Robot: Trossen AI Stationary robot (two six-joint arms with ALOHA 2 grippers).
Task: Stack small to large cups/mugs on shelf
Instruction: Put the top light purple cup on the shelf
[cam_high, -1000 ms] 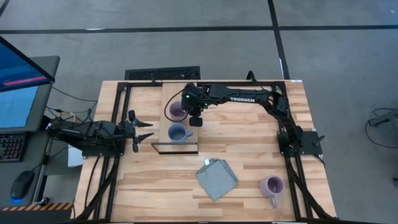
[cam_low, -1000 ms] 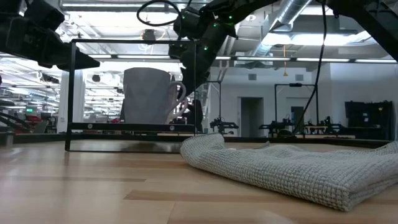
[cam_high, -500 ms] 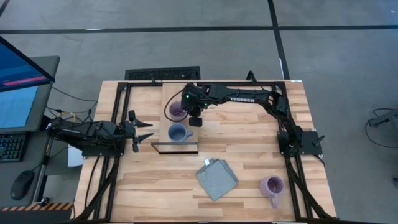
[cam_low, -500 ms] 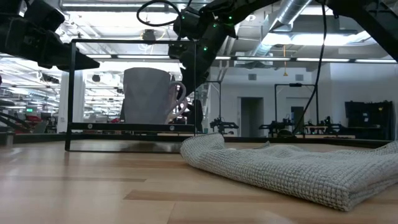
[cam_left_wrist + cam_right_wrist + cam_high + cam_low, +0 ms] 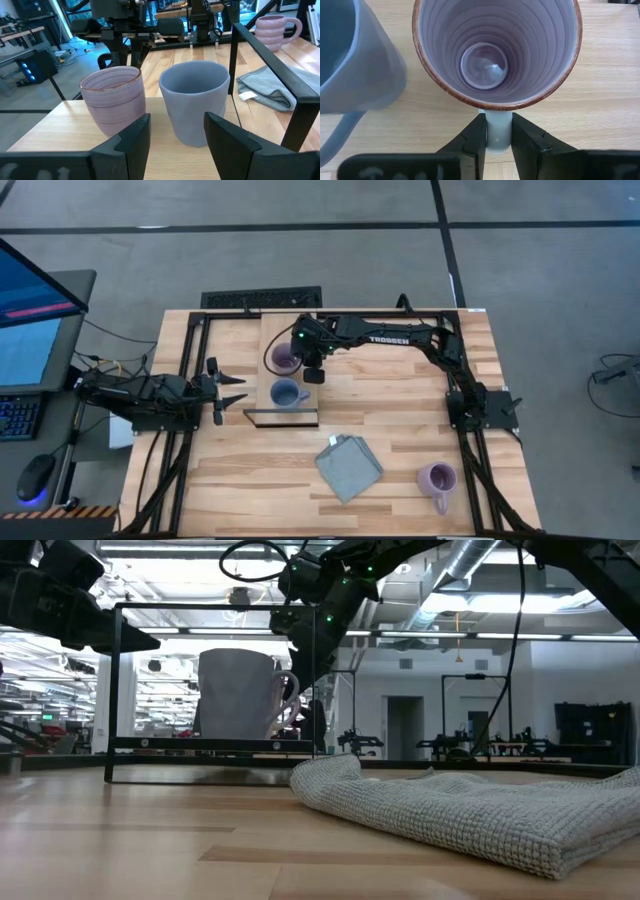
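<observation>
Since the ribbed lilac ceramic mug (image 5: pixel 496 52) needs to sit upright on the light-wood shelf board (image 5: pixel 270 330) beside the dusty blue ceramic mug (image 5: pixel 286 393), I'm keeping the right jaws (image 5: pixel 496 131) clamped on its handle. Left jaws (image 5: pixel 174 131) are waiting open nearby; third lilac mug (image 5: pixel 436 478) is sitting across the table (image 5: pixel 400 420) w/ the grey cloth (image 5: pixel 349 467).

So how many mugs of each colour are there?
Purple mugs: 2, one on the shelf at, one on the table at
Blue mugs: 1, on the shelf at
Total: 3
</observation>
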